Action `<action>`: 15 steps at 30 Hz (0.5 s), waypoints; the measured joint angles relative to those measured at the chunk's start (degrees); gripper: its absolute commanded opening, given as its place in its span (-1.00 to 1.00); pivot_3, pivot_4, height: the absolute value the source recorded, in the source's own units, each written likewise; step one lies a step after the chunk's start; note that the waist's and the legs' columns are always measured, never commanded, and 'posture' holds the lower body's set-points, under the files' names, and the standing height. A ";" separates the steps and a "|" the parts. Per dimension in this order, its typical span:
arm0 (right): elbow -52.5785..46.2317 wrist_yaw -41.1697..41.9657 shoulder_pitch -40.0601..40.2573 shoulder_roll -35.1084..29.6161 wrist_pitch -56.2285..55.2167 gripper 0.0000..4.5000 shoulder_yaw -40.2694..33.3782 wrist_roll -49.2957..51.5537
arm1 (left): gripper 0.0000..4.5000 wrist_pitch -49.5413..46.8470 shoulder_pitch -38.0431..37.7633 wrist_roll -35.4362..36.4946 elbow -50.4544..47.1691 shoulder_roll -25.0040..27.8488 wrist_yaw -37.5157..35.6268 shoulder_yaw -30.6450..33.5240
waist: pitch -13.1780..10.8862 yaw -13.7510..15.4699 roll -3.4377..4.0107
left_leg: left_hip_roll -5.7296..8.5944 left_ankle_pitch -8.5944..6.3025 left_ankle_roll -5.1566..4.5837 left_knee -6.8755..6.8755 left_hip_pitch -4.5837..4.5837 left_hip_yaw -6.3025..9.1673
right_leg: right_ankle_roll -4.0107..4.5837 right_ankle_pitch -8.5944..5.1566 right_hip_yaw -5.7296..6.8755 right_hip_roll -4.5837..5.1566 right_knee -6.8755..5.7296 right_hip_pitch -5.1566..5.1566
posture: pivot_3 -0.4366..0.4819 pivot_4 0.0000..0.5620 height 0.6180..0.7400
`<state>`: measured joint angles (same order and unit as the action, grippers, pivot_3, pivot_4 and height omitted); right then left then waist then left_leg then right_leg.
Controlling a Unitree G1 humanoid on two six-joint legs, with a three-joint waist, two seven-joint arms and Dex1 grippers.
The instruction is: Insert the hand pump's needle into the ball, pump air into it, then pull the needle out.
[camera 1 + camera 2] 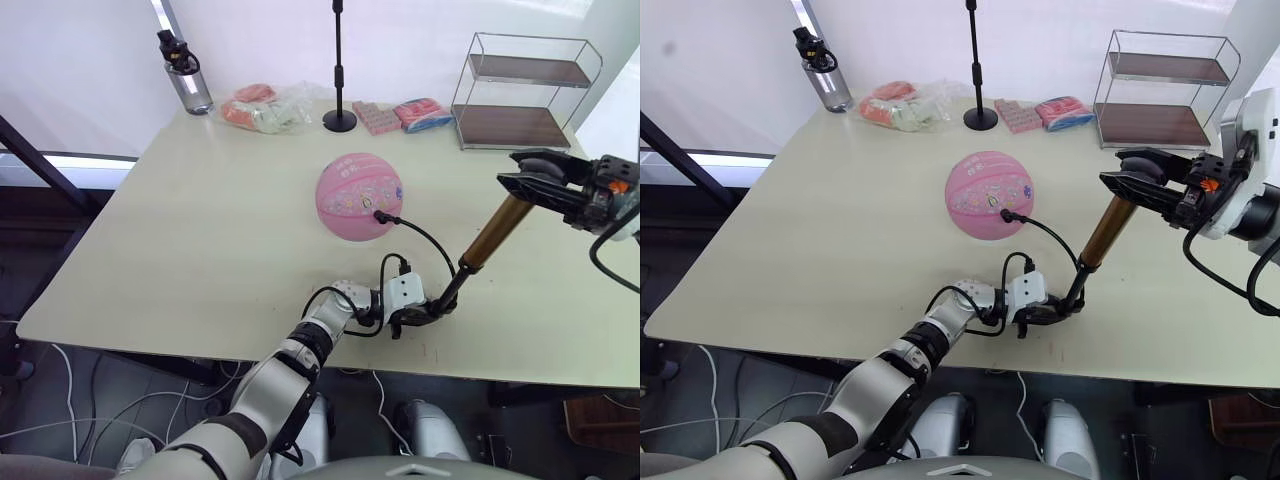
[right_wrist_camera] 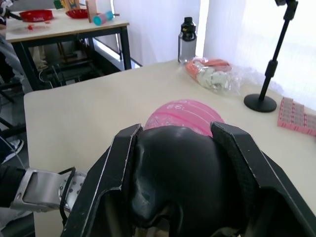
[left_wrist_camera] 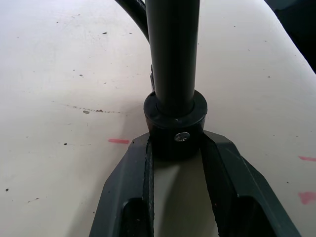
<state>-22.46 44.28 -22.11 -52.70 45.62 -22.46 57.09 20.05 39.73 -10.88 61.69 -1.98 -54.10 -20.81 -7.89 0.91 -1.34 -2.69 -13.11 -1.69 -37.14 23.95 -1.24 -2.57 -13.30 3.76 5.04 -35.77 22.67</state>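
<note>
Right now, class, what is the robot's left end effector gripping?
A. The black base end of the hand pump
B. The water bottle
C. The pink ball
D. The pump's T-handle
A. The left end effector clamps the black base end of the hand pump down near the table's front edge, while the right end effector grips the T-handle and the hose runs to the ball.

The left arm reaches forward low over the table, forearm angled toward the robot's right, wrist level. The left gripper [image 1: 425, 316] sits at the table surface, its two black fingers [image 3: 129, 173] closed on the black base of the pump [image 1: 490, 240]. The right arm comes in from the right side, held higher, wrist turned inward. The right gripper [image 1: 1130, 185] clamps both fingers [image 2: 116, 168] around the pump's black handle.
</note>
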 measured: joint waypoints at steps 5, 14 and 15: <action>3.34 -0.46 -2.75 -1.15 2.31 -0.21 0.04 0.29 | -0.54 0.00 0.04 0.26 -0.45 -0.01 0.08 0.05 | -0.34 -0.03 0.26 | -0.01 0.00 0.00 -0.06 0.04 -0.01 | -0.01 0.01 -0.02 0.02 -0.01 0.02 | -0.05 -0.47 0.86; 3.19 -0.80 -4.13 -1.46 4.24 -0.21 -0.04 1.55 | -0.54 0.16 0.00 0.41 -1.29 -0.19 -0.63 0.03 | -0.51 0.14 0.43 | 0.16 0.02 -0.02 -0.19 0.75 -0.02 | -0.01 0.31 0.01 -0.01 -0.07 0.52 | -0.05 -0.47 0.86; 1.93 -0.33 -2.29 -1.19 2.90 -0.21 -0.82 0.87 | -0.54 0.15 -0.06 0.40 -1.28 -0.22 -0.50 -0.09 | -0.48 0.17 0.38 | 0.16 0.02 -0.02 -0.19 0.75 -0.01 | -0.01 0.30 0.05 -0.02 -0.07 0.50 | -0.05 -0.47 0.86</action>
<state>-20.52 43.95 -24.40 -53.89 48.52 -23.28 57.96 20.20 39.67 -10.49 60.41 -2.20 -54.60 -20.91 -8.37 1.08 -0.96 -2.53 -13.09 -1.71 -37.32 24.70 -1.26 -2.58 -13.00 3.81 5.01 -35.84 23.17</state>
